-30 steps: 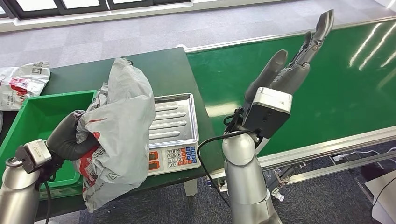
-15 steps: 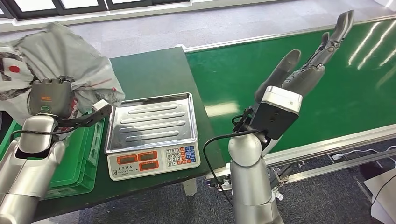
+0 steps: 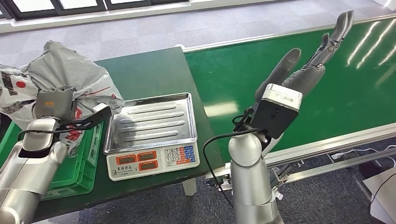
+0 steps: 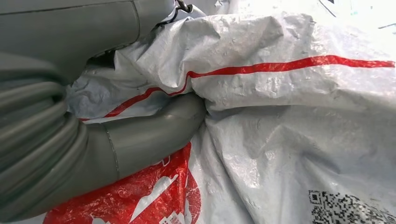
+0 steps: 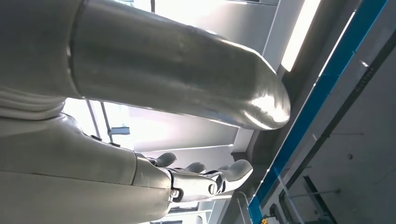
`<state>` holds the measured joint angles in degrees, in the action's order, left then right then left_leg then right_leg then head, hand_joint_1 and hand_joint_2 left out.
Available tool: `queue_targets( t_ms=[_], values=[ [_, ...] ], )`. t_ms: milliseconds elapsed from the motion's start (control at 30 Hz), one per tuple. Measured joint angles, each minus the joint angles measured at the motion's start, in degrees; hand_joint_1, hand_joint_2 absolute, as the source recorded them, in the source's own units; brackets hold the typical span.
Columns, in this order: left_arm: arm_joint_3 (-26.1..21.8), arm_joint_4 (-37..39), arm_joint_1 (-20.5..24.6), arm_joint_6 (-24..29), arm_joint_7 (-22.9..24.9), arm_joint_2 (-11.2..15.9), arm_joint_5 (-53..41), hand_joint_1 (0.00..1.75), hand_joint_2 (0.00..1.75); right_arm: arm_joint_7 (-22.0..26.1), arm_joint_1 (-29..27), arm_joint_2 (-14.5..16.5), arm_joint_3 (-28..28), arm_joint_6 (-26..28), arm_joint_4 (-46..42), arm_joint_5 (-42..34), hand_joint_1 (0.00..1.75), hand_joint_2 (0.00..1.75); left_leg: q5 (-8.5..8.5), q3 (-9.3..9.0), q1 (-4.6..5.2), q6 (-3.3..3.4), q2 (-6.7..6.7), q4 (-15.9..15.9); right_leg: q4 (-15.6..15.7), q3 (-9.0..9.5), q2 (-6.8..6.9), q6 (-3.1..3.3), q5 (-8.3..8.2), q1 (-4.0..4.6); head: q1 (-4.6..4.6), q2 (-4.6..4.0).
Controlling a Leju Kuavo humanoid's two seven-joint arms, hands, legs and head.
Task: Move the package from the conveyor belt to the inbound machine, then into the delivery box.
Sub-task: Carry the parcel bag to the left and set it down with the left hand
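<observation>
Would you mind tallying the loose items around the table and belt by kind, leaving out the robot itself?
Grey plastic packages: 2, one gripped by the left hand above the crate, another lying beside it at the far left
Green crates: 1
Weighing scales: 1
Total: 4

Grey package (image 3: 70, 79) with red print; green crate (image 3: 79, 163), green belt (image 3: 327, 88), silver scale tray (image 3: 152, 122).
</observation>
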<state>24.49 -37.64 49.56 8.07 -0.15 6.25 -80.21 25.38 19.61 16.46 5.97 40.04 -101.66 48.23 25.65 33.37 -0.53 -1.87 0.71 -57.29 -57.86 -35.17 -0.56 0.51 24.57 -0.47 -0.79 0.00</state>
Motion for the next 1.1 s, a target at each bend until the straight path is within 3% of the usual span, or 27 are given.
queue_targets(
  t_ms=[133,333,833,1033,1067,1100],
  values=[
    [-0.1,0.8,0.0,-1.8,0.6,0.0,-0.5,1.75,1.75,-0.1,0.0,0.0,0.0,0.0,0.0,0.1,0.00,0.00,0.00,0.00,0.00,0.00,-0.01,0.0,0.0,0.02,0.01,0.00,0.00,0.00,0.00,0.00],
    [-0.2,3.4,0.4,-7.5,11.4,0.1,-6.7,1.75,1.75,-1.1,0.0,0.0,0.0,0.0,0.0,0.5,0.00,0.00,-0.03,-0.01,-0.01,-0.03,-0.04,0.0,0.0,0.03,0.03,0.00,0.00,0.00,0.01,0.00],
    [-0.2,5.9,0.6,-7.9,12.5,0.3,-7.3,1.75,1.75,-1.3,0.0,0.0,0.0,0.0,0.0,0.7,0.00,0.00,-0.06,0.04,0.00,-0.06,-0.16,0.0,0.0,0.04,0.16,0.00,0.00,0.00,0.00,0.00],
    [-0.7,6.9,0.6,-11.9,19.4,1.0,-8.4,1.75,1.75,-3.0,0.1,0.0,0.5,0.0,0.0,1.8,0.00,0.00,-0.06,0.04,-0.03,-0.07,-0.09,0.0,0.0,0.02,0.10,0.01,0.00,0.00,0.01,0.00],
    [-1.0,7.1,0.5,-12.2,19.3,1.2,-8.4,1.39,1.75,-3.0,0.1,0.0,0.5,0.0,0.0,1.9,0.00,0.00,-0.07,0.04,-0.03,-0.08,-0.11,0.0,0.0,0.01,0.11,0.01,0.00,0.00,0.01,0.00],
    [-1.2,7.2,0.4,-12.3,19.0,1.3,-8.4,0.95,1.31,-2.8,0.1,0.0,0.5,0.0,0.0,1.8,0.00,0.00,-0.07,0.05,-0.04,-0.08,-0.14,0.0,0.0,0.01,0.13,0.01,0.00,0.00,0.01,0.00]
  ],
)
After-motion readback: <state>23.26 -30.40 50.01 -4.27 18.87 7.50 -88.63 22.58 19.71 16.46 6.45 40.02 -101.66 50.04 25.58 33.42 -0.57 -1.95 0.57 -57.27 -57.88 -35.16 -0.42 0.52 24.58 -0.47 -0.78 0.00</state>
